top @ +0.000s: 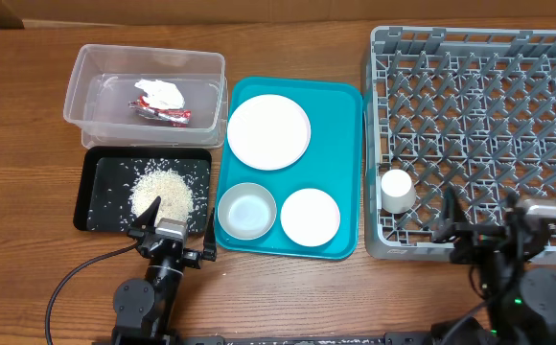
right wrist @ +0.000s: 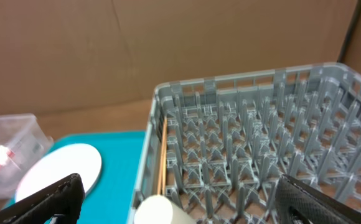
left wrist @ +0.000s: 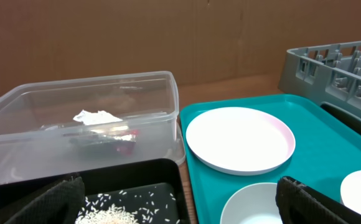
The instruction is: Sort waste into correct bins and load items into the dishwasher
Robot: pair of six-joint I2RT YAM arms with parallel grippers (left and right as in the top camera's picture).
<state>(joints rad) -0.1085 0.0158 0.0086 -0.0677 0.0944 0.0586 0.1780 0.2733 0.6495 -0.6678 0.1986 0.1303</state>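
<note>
Plate [top: 268, 131] lies flat at upper centre on the teal tray [top: 340, 101] (dish rack [top: 479, 134] to its right). The left gripper [left wrist: 180, 202] and right gripper [right wrist: 177, 202] hang spread and empty. Its low rim could slip from a shallow pinch.

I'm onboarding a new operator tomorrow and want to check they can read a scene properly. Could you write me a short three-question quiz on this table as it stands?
1. True or false: the small white cup sits inside the grey dish rack.
2. How many dishes rest on the teal tray?
3. Where does the loose rice lie?
A) in the grey dish rack
B) in the black tray
C) on the teal tray

Key: 1 true; 2 three; 3 B.
</note>
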